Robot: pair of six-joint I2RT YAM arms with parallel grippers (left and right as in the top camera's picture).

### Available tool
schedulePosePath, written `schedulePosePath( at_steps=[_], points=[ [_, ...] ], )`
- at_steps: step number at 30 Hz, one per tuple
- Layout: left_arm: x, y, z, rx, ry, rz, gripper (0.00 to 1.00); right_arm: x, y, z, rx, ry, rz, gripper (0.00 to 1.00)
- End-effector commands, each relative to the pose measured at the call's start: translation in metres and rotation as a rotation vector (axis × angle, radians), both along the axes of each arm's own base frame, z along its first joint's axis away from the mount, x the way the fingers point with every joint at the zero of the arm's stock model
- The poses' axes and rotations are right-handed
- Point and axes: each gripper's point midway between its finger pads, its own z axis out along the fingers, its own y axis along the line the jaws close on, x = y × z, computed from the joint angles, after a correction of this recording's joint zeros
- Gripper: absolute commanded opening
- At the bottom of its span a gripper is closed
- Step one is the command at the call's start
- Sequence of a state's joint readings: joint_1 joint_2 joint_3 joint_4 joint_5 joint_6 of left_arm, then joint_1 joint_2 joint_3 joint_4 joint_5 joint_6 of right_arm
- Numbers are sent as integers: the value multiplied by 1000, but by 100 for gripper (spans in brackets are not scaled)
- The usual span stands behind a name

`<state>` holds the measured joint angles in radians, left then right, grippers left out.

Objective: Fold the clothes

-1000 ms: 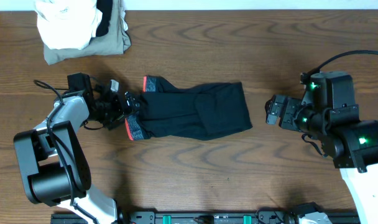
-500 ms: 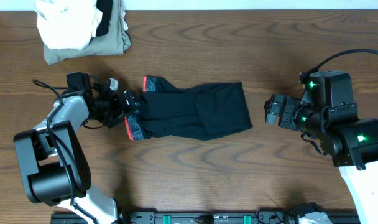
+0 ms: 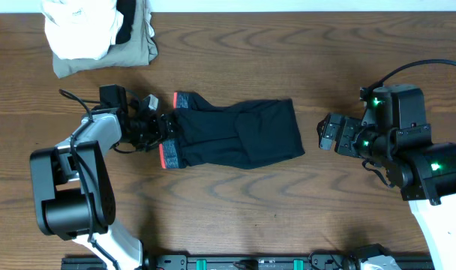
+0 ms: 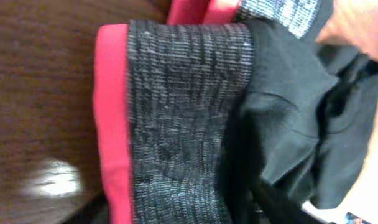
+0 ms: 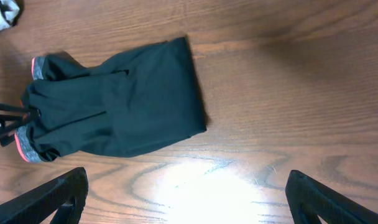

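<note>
The clothes [image 3: 235, 135] are a black garment lying flat mid-table, folded over, with the grey waistband [image 3: 168, 156] edged red-orange at its left end. My left gripper [image 3: 162, 129] is at that waistband with its jaws half open and closing on the fabric. In the left wrist view the waistband [image 4: 176, 124] fills the frame and my fingers are hidden. My right gripper [image 3: 323, 133] hovers open to the right of the clothes [image 5: 114, 106], apart from them. Its two fingers [image 5: 58, 193] are spread wide over bare wood.
A white folded cloth [image 3: 78, 26] lies on a khaki-olive garment [image 3: 130, 52] at the far left corner. The right arm's base [image 3: 430, 172] fills the right side. A black rail [image 3: 250, 262] runs along the front edge.
My left gripper has moved right onto the waistband and narrowed its jaws on it. The lower waistband corner shifted slightly right. The right arm has not moved.
</note>
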<state>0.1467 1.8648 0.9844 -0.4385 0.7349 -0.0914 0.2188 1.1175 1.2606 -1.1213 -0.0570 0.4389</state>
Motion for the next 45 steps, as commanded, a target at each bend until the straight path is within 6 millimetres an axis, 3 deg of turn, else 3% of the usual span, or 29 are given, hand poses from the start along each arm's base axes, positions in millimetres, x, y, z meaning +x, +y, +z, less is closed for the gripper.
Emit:
schedulePosePath(
  at_steps=[1,5,6,14,25,35,38,45],
  points=[
    [-18,3,-26,47,83,-3,36,0,1,-1,0,2,11,99],
    [-16,7,-28,71,79,1,8,0,1,-1,0,2,11,99],
    [-17,9,-30,85,81,4,6,0,1,-1,0,2,11,99],
    [-12,29,-23,106,94,54,6,0,1,-1,-10,-1,26,99],
    [-8,53,16,246,118,74,6,7,3,-15,-9,4,26,99],
    [-13,52,62,268,44,86,6,32,14,-64,8,60,41,99],
    [-16,49,76,272,12,84,6,45,27,-80,61,57,74,99],
    [-21,25,88,264,2,51,6,69,53,-117,127,81,134,99]
  ],
)
